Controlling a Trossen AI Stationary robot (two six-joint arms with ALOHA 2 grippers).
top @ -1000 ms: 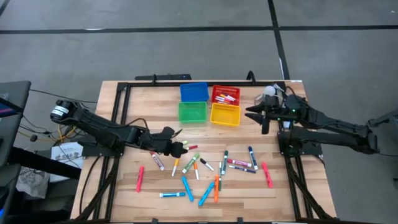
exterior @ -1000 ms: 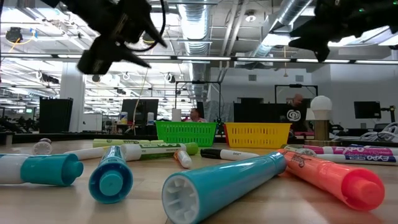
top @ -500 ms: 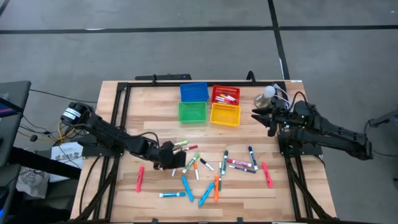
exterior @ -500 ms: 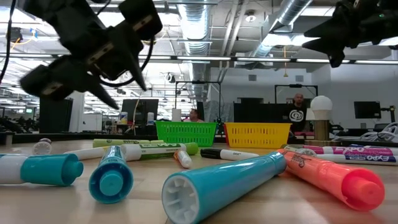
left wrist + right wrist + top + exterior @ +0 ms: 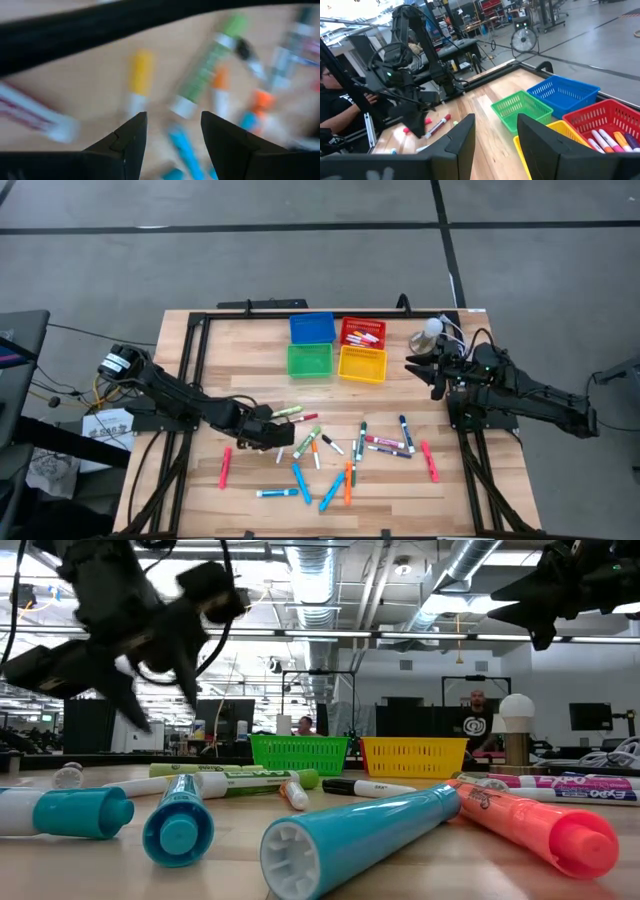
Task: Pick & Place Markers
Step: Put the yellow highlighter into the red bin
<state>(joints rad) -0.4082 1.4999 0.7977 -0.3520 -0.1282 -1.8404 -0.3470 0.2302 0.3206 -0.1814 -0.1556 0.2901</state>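
A: Where are the markers [image 5: 340,452]?

B: Most lie scattered across the near half of the table [image 5: 200,490], between the two arms. A few already sit in the red bin [image 5: 362,332] at the far side, beside the blue bin [image 5: 311,327], with the green bin [image 5: 309,360] and yellow bin [image 5: 362,364] just nearer.

A: Which arm is on the job?

B: The left gripper [image 5: 268,432]. It is low over the left edge of the scatter, fingers apart with nothing between them. Past its fingers [image 5: 131,137], the left wrist view shows a yellow-capped marker [image 5: 138,80] and a green marker [image 5: 207,70] below, close together.

A: And the other one?

B: The right gripper [image 5: 415,364] hangs above the far right of the table, just right of the yellow bin. Its fingers stand parted and empty.

A: What could spoil the pick?

B: Crowding, I think. The pens lie close and at odd angles, so the jaws could straddle two, or a fingertip could land on a barrel and roll it away. Round pens on smooth wood roll easily. A grip near a cap end might also let the pen swing and drop short of a bin.
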